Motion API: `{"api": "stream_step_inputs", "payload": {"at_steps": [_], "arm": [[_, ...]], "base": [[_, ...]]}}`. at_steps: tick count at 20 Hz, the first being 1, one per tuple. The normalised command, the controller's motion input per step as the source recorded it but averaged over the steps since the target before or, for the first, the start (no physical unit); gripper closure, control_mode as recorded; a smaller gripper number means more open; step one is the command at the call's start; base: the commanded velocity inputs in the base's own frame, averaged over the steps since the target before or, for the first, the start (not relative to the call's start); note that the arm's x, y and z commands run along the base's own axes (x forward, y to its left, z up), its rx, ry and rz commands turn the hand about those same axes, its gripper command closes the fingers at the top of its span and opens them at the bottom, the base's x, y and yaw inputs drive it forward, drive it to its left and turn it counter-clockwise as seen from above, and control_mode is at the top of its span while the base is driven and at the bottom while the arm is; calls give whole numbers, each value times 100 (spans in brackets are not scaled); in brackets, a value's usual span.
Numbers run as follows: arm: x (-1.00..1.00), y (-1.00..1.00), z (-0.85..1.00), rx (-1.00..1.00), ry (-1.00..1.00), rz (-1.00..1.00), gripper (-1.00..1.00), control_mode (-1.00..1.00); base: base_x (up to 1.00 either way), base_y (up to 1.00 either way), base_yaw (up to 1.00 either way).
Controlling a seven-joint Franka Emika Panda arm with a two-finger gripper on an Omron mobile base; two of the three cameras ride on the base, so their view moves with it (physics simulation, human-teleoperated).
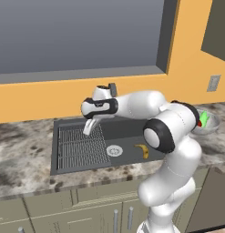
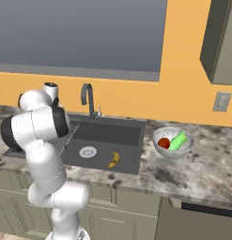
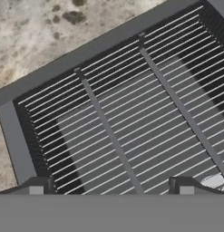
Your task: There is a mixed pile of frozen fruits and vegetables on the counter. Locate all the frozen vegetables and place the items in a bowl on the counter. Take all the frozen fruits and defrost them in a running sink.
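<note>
**Empty gripper over the sink rack; item on the counter left of the sink likely next**

Hovering above the dark wire drying rack that covers the left half of the dark rectangular sink. Two-finger gripper pointed down at the rack bars, jaws spread wide with nothing between them; in the left base view seen hanging just above the rack.

Yellow curved banana lying on the sink floor, off to the open-basin side of the jaws, near the round silver drain. Clear glass bowl on the speckled stone counter, well beyond the basin from the jaws, holding a red round item and a green stick-shaped vegetable. Dark gooseneck faucet standing at the back rim of the sink, behind and to one side of the jaws. No stream of water visible in the basin.

Judged from this: fruit in the sink, vegetables in the bowl, water apparently not yet running, so the step in hand looks like reaching left for the remaining item on the counter. To do it well:

- Lift clear of the rack before swinging, to avoid catching a fingertip on the bars.
- Approach the item from above, jaws kept spread until either side of it.
- Close gently on the item rather than gripping hard.
- Keep the wrist away from the spout and the banana undisturbed.
</note>
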Motion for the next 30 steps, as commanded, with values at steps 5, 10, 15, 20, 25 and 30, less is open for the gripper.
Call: {"api": "stream_step_inputs", "payload": {"at_steps": [5,10,15,20,25,30], "arm": [[1,50,0,0,2,4,-100,-100],[3,49,0,0,3,4,-100,-100],[0,49,0,-1,2,3,-100,-100],[1,45,0,-1,0,1,-100,-100],[3,43,0,-2,0,0,-100,-100],[7,40,0,-1,1,0,-100,-100]], "base": [[0,0,0],[0,0,0],[0,0,0],[0,0,0],[0,0,0],[0,0,0]]}}
